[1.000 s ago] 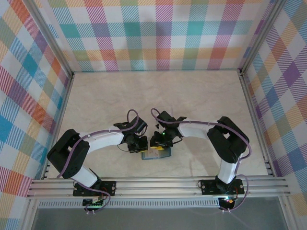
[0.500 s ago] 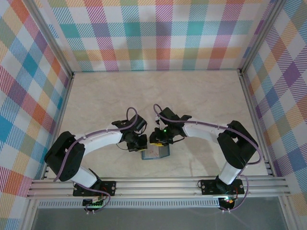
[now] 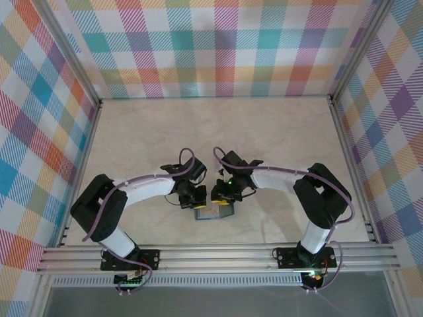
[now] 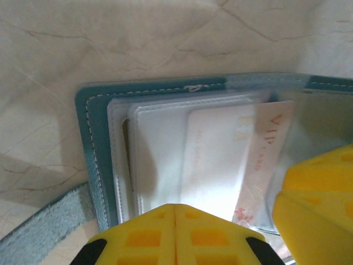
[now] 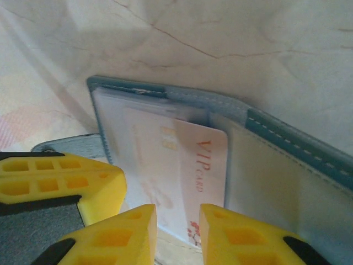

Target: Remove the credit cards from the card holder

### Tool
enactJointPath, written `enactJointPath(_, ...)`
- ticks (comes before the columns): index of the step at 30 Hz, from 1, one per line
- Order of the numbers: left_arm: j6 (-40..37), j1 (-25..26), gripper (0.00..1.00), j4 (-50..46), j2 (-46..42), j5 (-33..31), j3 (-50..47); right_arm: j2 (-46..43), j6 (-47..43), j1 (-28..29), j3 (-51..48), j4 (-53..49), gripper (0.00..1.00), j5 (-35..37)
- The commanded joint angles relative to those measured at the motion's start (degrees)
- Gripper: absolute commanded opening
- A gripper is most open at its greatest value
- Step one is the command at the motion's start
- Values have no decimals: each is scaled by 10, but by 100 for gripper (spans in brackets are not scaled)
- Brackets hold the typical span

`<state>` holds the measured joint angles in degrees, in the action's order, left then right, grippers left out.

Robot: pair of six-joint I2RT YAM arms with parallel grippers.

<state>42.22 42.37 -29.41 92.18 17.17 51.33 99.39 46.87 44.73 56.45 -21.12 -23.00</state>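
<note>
Marble-patterned table point(image 3: 264, 132) lay between plaid walls point(image 3: 198, 46). Both arms bent inward, elbows out, wrists pitched down over the open card holder point(image 3: 215, 212). The left gripper point(image 4: 175, 221) had its fingertips pressed together with nothing seen between them, the holder just ahead. The right gripper point(image 5: 177, 226) stood narrowly parted. The pale credit card point(image 5: 190, 165) was partway out of the holder, its edge reaching that gap.

Your arms bow outward and curl in toward each other, wrists tipped down. Your left gripper point(image 3: 195, 197) and right gripper point(image 3: 220, 195) sit low, just beside one another. The left's fingers point(image 4: 143, 237) press together, pads touching. The right's fingers point(image 5: 129, 232) stand a narrow gap apart.
</note>
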Motion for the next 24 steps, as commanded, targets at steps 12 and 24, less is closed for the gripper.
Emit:
enactJointPath(12,-23,7,8,-43,46,-21,-2,21,-30,-7,-16,2,34,-6)
enactJointPath(24,-24,10,7,-72,53,-43,8,7,-35,-8,-28,24,41,-23)
